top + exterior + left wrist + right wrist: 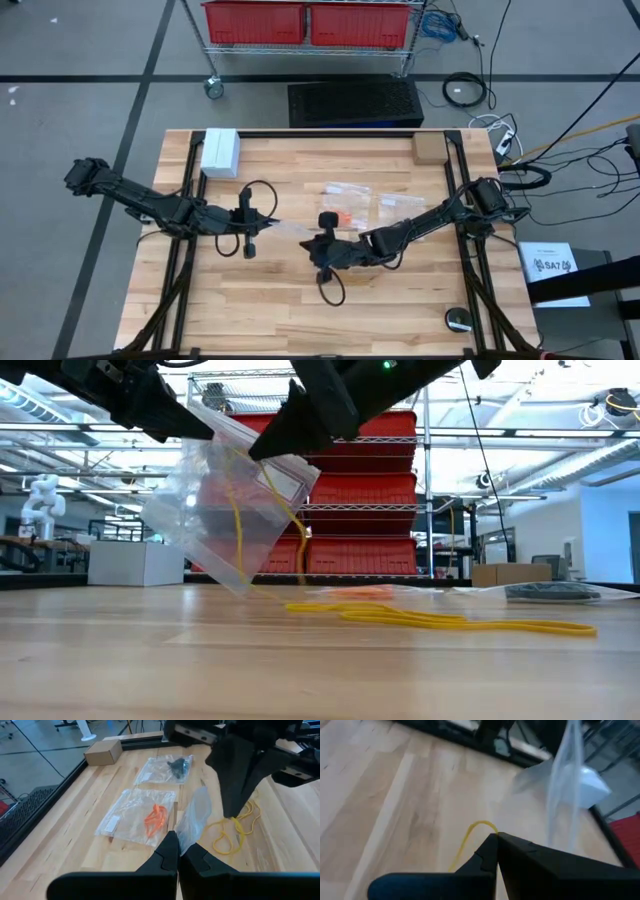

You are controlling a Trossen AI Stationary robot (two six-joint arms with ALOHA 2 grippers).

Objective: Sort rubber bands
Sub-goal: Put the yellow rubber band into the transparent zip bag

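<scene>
Left arm: reaches in from the table's (400,310) left edge toward the middle.
Left gripper (179,851): fingers pressed together, pinching one edge of a clear bag (215,510) and holding it off the wood.
Clear bag: hangs tilted between the two grippers in the low view, its lower corner close to the tabletop; a yellow band (240,510) shows through the plastic.
Right gripper (496,840): fingers together at the bag's other top edge, just beside the left gripper, pinching a yellow rubber band that hangs down from them.
Yellow rubber bands (235,827): a loose tangle lying flat on the wood right below the right gripper, one band held in its fingertips.
Orange rubber bands (156,817): inside a second bag (132,815) lying flat, beyond the grippers.
Black rubber bands (179,766): in a third bag (162,769) farther back, near a cardboard box (102,751).
Right arm: comes in from the table's right edge.
</scene>
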